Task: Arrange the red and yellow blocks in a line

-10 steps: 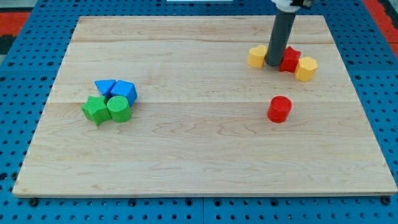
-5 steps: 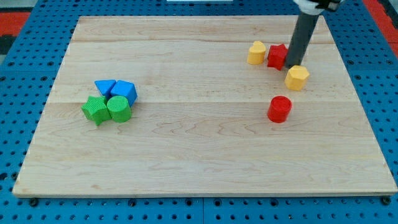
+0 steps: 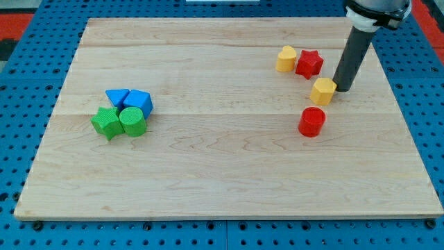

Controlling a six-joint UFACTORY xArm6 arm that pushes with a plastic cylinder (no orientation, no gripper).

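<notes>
My tip (image 3: 342,88) rests on the board at the view's upper right, touching the right side of a yellow hexagonal block (image 3: 322,91). A red cylinder (image 3: 311,121) stands just below that block. A red star block (image 3: 309,63) lies up and to the left of my tip, with a yellow heart-like block (image 3: 286,59) touching its left side. The four blocks form a bent row running from upper left down to the red cylinder.
At the view's left a cluster sits together: a blue triangle (image 3: 116,96), a blue block (image 3: 139,101), a green star (image 3: 106,122) and a green cylinder (image 3: 132,121). The wooden board (image 3: 222,173) lies on a blue pegboard.
My tip moved right and down from between the yellow heart and red star. The yellow hexagon went down and left, toward the red cylinder. The red star shifted left beside the yellow heart.
</notes>
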